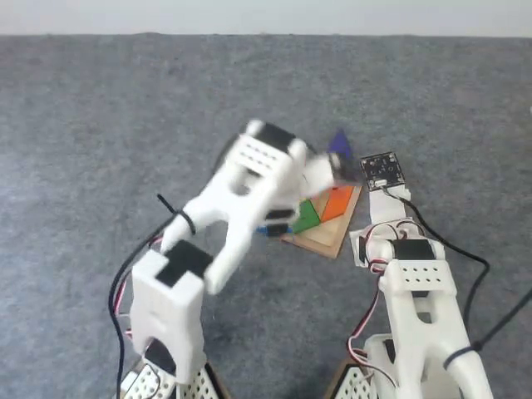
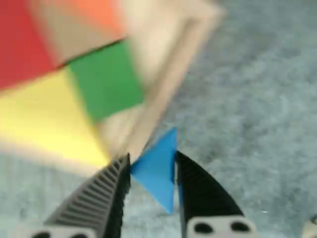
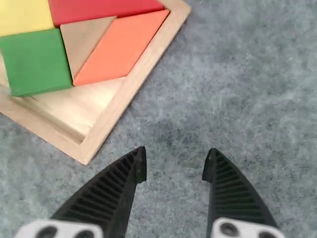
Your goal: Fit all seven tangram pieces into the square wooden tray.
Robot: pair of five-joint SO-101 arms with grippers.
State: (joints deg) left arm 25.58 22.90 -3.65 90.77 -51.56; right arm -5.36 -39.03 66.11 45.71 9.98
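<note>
The square wooden tray (image 3: 125,101) lies on grey carpet and holds a red piece (image 3: 99,9), a yellow piece (image 3: 22,15), a green square (image 3: 34,59) and an orange parallelogram (image 3: 124,44). A bare strip of the tray's floor runs along one rim. My left gripper (image 2: 151,166) is shut on a blue triangle (image 2: 156,171), held just outside the tray's rim (image 2: 168,94). From above, this blue triangle (image 1: 270,229) shows at the tray's near-left edge (image 1: 328,241). My right gripper (image 3: 174,162) hangs open over bare carpet, close to a tray corner. A purple piece (image 1: 339,143) lies on the carpet beyond the tray.
The left arm (image 1: 241,191) reaches across above the tray and hides much of it from above. The right arm (image 1: 411,283) stands right of the tray with cables trailing beside it. Grey carpet spreads out on all sides.
</note>
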